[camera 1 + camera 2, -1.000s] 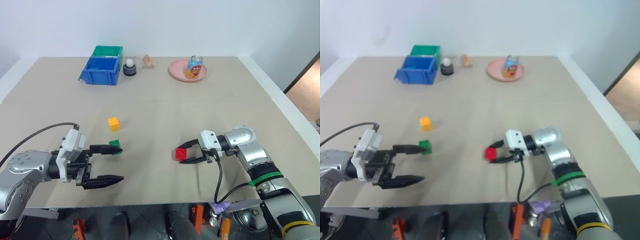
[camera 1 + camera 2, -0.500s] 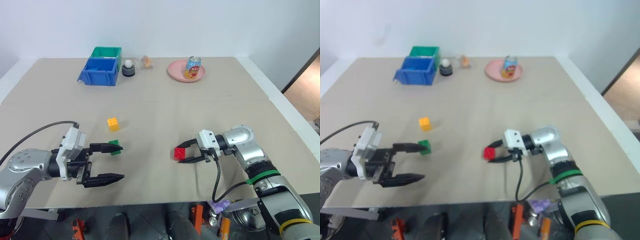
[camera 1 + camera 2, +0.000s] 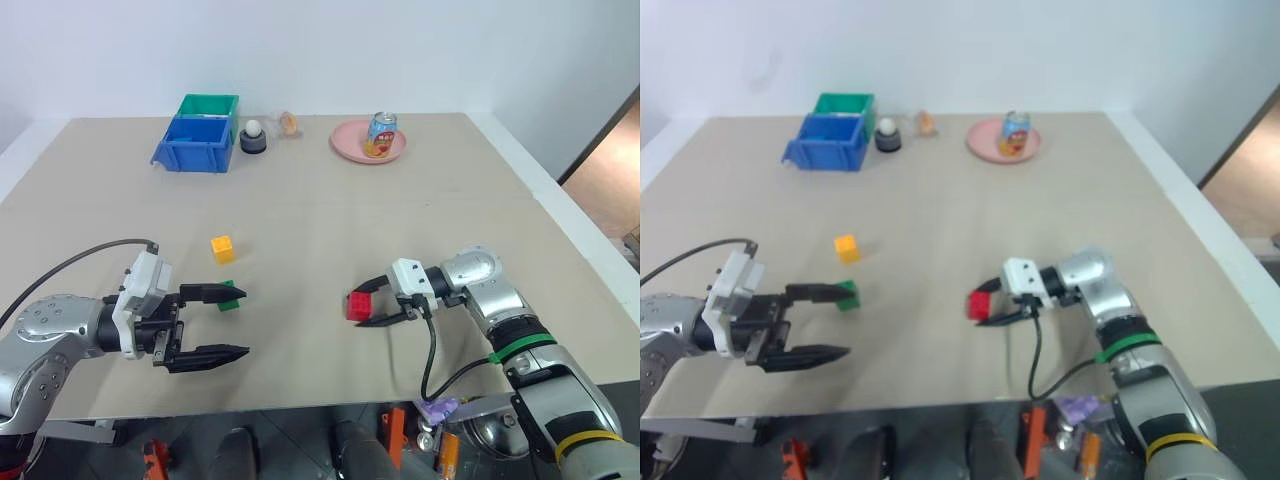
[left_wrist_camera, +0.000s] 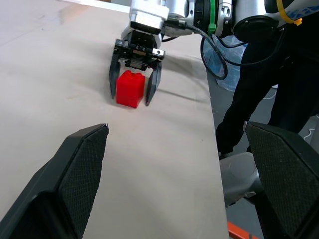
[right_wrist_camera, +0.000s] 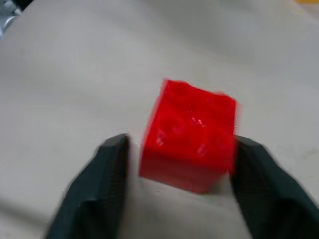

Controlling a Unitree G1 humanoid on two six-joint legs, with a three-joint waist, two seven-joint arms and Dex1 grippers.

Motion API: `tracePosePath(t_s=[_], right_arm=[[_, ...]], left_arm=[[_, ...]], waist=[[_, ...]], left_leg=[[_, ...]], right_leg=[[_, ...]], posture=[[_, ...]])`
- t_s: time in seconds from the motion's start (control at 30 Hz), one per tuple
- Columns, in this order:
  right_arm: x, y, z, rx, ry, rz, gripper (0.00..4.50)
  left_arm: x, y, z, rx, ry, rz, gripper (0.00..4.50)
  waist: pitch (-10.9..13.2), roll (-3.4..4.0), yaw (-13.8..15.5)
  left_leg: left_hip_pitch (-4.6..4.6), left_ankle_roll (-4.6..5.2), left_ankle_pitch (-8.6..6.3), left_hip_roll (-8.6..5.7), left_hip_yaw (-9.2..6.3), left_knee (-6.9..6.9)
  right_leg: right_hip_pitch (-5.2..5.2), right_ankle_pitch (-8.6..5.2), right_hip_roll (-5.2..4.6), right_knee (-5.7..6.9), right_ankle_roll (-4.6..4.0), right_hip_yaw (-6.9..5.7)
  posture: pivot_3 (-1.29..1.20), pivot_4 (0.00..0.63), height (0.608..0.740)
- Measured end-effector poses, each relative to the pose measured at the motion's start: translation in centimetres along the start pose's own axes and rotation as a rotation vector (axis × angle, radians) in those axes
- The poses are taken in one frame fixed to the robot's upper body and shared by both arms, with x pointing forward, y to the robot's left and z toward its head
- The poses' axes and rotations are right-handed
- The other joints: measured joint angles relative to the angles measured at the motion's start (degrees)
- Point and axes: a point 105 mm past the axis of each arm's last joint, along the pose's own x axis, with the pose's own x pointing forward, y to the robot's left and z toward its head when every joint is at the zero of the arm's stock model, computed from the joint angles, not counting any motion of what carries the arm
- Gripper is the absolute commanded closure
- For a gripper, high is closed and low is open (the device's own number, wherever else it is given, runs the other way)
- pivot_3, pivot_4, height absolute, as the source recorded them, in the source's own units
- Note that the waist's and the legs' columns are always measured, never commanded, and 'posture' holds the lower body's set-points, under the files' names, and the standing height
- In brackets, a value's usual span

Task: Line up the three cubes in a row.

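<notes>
The red cube [image 5: 189,134] rests on the tan table [image 3: 320,220] at the front right. My right gripper [image 3: 359,308] straddles it, open, with a narrow gap showing between one finger and the cube. Over on the left, the green cube [image 3: 231,299] lies just past the far fingertip of my left gripper [image 3: 245,321], which is wide open and holds nothing. The yellow cube [image 3: 222,248] sits a little beyond the green one. The green and yellow cubes stand close together, and the red one lies well apart to their right.
At the back left, a blue bin [image 3: 194,146] stands in front of a green bin [image 3: 210,104]. Beside them sit a small black holder with a white ball [image 3: 253,138] and a pink plate [image 3: 345,148] carrying a drink can [image 3: 380,134]. The table's front edge runs just below both grippers.
My right gripper's fingers have spread apart from the red cube, which stays in its spot on the table. The left arm has kept still.
</notes>
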Motion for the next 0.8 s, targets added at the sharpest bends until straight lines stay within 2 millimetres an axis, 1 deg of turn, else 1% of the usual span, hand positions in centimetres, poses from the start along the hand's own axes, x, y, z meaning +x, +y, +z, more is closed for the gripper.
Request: tracePosePath(t_s=[0.23, 0.37, 0.57, 0.67, 0.73, 0.8], right_arm=[[-0.1, -0.3, 0.0, 0.006, 0.016, 0.002, 1.42], [-0.6, -0.8, -0.1, 0.047, 0.024, -0.016, 1.42], [-2.4, -1.2, -0.4, 0.091, 0.069, -0.048, 1.42], [-2.7, -1.2, -0.5, 0.108, 0.077, -0.052, 1.42], [-3.1, -1.0, -0.4, 0.119, 0.087, -0.047, 1.42], [-3.8, -0.2, -0.5, 0.141, 0.122, -0.019, 1.42]], left_arm=[[0.1, 0.1, 0.3, 0.013, -0.002, -0.001, 0.0], [0.1, 0.1, 0.3, 0.013, -0.002, -0.002, 0.0], [0.1, 0.2, 0.4, 0.017, -0.003, -0.002, 0.0], [0.2, 0.2, 0.4, 0.018, -0.005, -0.003, 0.0], [0.2, 0.2, 0.4, 0.019, -0.005, -0.004, 0.0], [0.2, 0.3, 0.5, 0.017, -0.006, -0.002, 0.0]], waist=[[0.0, -0.01, 0.0], [0.0, -0.01, -0.01], [0.0, -0.01, 0.0], [0.01, 0.0, 0.0], [0.01, 0.01, 0.01], [0.03, 0.03, 0.14]], left_leg=[[-0.01, 0.0, 0.0, 0.0, 0.0, -0.02], [-0.02, 0.0, 0.0, -0.01, 0.0, -0.01], [-0.08, -0.01, -0.01, 0.0, 0.02, -0.15], [-0.09, -0.01, -0.01, 0.0, 0.01, -0.21], [-0.13, -0.01, -0.01, -0.01, 0.01, -0.21], [-0.2, -0.01, -0.01, -0.02, 0.02, -0.19]], right_leg=[[-0.01, -0.02, 0.0, 0.0, 0.01, 0.0], [-0.01, -0.01, 0.0, 0.0, 0.0, 0.04], [-0.15, -0.08, 0.04, 0.0, 0.01, 0.05], [-0.16, -0.13, 0.07, 0.0, 0.02, 0.08], [-0.18, -0.15, 0.07, 0.0, 0.04, 0.1], [-0.22, -0.18, 0.04, -0.01, 0.08, 0.12]], posture=[[0.0, 0.15, 0.74], [0.0, 0.15, 0.74], [0.0, 0.15, 0.74], [0.0, 0.15, 0.74], [0.0, 0.15, 0.74], [0.0, 0.15, 0.74]])
